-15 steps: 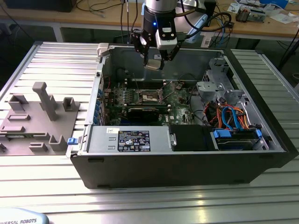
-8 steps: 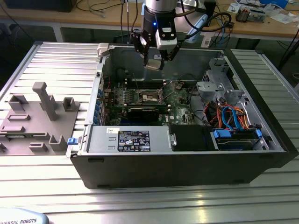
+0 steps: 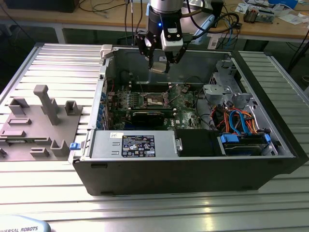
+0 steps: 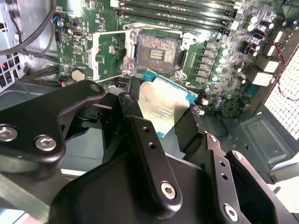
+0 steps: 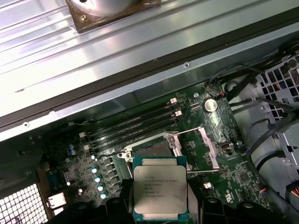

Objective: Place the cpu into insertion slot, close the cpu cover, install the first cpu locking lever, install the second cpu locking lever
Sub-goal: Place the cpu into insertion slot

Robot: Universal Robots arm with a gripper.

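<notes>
My gripper [image 3: 159,64] hangs inside the open computer case, shut on the cpu [image 3: 158,66]. The cpu [image 4: 163,105] is a flat square chip with a silvery top and a green edge, pinched between my black fingers [image 4: 135,109] in both wrist views. It hovers above the green board, apart from it. The insertion slot [image 4: 157,51] lies open below, a dark square with a metal rim. The held cpu [image 5: 160,191] partly hides the insertion slot [image 5: 154,148] in the first wrist view. The cpu cover [image 4: 103,55], a thin silvery frame, is swung open beside the slot.
Long black memory slots [image 5: 135,125] run beside the socket. The case's metal walls [image 3: 104,82] ring the board. A drive cage with blue and orange cables [image 3: 236,118] stands at the exterior view's right. A grey fixture [image 3: 43,121] sits outside at the left.
</notes>
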